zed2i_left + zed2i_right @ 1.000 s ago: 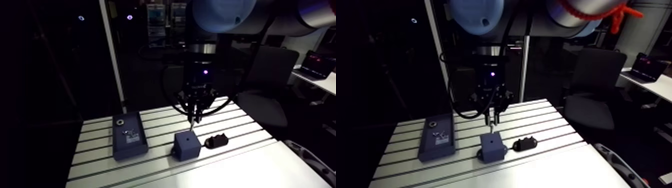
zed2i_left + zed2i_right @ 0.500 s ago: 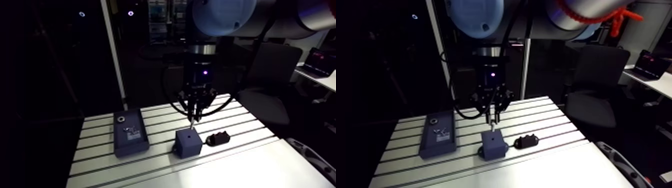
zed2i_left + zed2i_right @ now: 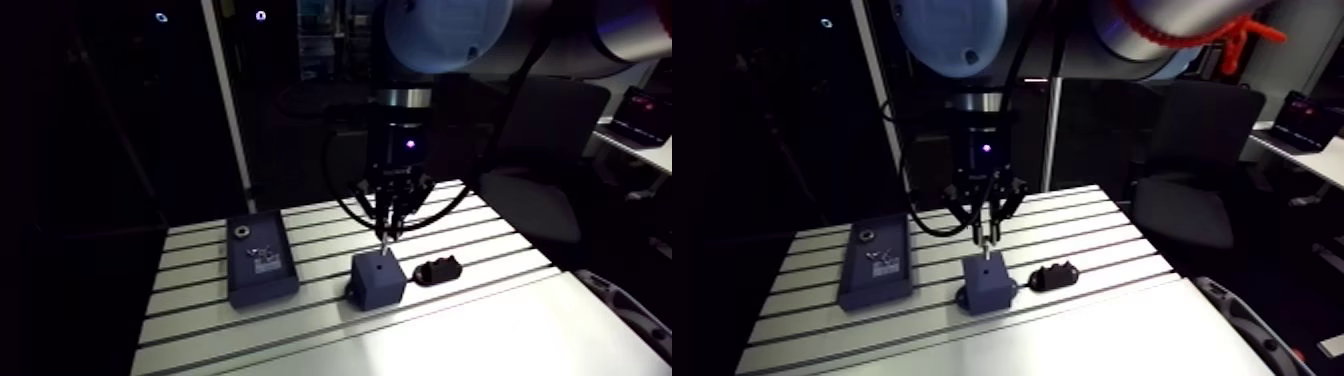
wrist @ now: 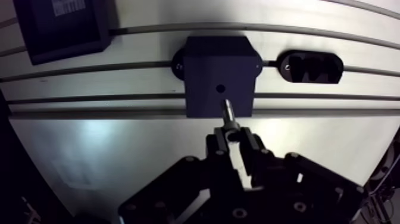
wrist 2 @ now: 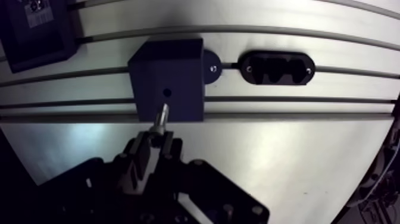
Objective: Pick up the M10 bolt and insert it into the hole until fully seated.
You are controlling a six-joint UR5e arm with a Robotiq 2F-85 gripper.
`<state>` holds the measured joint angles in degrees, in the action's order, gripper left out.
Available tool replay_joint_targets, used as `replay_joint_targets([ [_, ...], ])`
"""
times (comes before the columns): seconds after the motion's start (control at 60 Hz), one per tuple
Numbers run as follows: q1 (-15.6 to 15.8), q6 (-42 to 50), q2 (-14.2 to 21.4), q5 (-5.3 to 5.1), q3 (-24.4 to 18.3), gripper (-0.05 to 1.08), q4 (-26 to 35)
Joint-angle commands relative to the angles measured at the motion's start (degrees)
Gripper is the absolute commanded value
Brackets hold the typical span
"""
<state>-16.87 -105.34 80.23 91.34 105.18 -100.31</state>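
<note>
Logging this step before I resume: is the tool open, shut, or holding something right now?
The tool is shut on the bolt, whose tip hangs above the dark block, near its hole.

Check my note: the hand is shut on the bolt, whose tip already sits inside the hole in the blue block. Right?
Not quite. The hand is shut on the bolt, but its tip is not yet inside the hole in the blue block: the wrist view shows the hole open and empty, the tip short of it.
</note>
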Motion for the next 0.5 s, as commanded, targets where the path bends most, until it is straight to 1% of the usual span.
replay_joint_targets([
  [0.017, 0.3, 0.0, -1.2, 0.11, -0.1, 1.08, 0.0],
  [0.5, 0.7, 0.0, -1.4, 0.19, -0.7, 1.08, 0.8],
])
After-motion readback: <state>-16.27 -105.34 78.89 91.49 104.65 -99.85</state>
